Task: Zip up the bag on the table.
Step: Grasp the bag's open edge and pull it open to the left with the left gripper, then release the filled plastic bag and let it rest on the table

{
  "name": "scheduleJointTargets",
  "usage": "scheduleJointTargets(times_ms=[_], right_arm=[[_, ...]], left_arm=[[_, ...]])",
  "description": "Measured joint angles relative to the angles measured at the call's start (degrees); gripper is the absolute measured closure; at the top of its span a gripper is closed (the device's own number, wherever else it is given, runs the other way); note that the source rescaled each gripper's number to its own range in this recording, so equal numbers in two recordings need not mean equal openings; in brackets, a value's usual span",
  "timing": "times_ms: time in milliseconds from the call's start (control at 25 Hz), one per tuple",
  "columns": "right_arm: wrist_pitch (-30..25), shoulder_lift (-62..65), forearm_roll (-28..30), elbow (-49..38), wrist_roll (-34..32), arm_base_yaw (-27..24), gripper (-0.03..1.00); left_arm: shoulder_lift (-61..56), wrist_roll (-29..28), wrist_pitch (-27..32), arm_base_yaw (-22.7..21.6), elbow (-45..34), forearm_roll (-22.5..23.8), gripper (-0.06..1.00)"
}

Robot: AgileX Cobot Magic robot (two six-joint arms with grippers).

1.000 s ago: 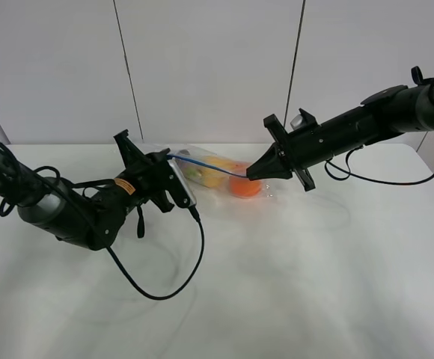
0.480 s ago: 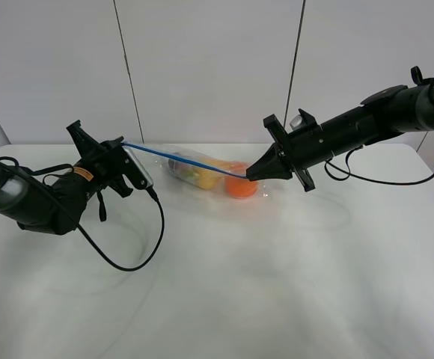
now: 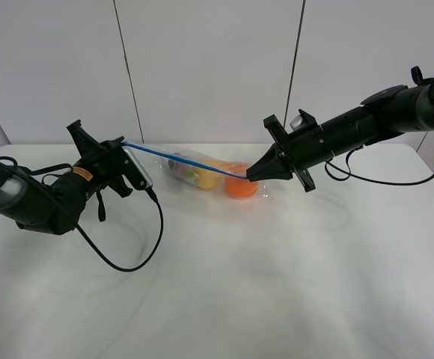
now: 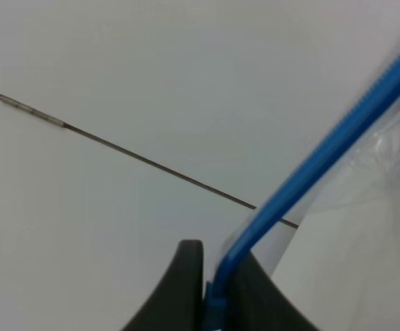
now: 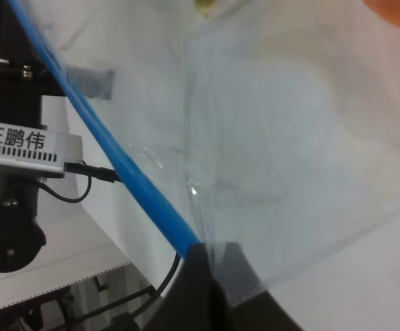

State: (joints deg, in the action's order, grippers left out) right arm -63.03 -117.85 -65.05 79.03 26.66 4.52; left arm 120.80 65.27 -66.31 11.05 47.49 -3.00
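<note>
— Where is the bag lying?
— The bag [image 3: 202, 173] is lying near the table's [image 3: 292, 284] far edge, about midway along it, between the two grippers. An orange [image 3: 241, 188] and a yellow pear [image 3: 215, 169] are showing through the clear plastic, the orange toward the right end.

— What is the left gripper doing?
— The left gripper [image 3: 124, 145] is pinching one end of the bag's blue strip [image 3: 173, 157]. In the left wrist view its fingers [image 4: 183, 289] are pressing together on it, and the strip is coming straight out from between the tips.

— And the right gripper?
— The right gripper [image 3: 251, 174] is clamping the other end, just beside the orange. Its fingers [image 5: 190, 296] are closing on the strip and on a fold of the clear film.

— How is the strip running?
— It is stretching in a straight line from one gripper to the other, sloping down from the left one toward the right one. The left end is hanging above the table, with the film draping beneath it.

— Is anything else lying on the table?
— A black cable [image 3: 138, 258] is looping from the left arm across the top, toward the near edge.
</note>
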Motion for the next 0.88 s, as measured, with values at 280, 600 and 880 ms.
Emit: scheduleJointTargets(times_ms=[280, 600, 880], right_arm=[[-0.4, 0.0, 2.5, 0.0, 0.0, -0.3, 0.97], [-0.5, 0.0, 2.7, 0.0, 0.0, -0.3, 0.97], [-0.5, 0.0, 2.7, 0.0, 0.0, -0.3, 0.97]], left_arm=[[0.0, -6.4, -1.2, -1.2, 0.0, -1.2, 0.44], [0.0, -13.1, -1.6, -5.8, 0.0, -3.8, -0.04], [0.0, -33.4, -3.0, -10.7, 0.0, -7.8, -0.04]])
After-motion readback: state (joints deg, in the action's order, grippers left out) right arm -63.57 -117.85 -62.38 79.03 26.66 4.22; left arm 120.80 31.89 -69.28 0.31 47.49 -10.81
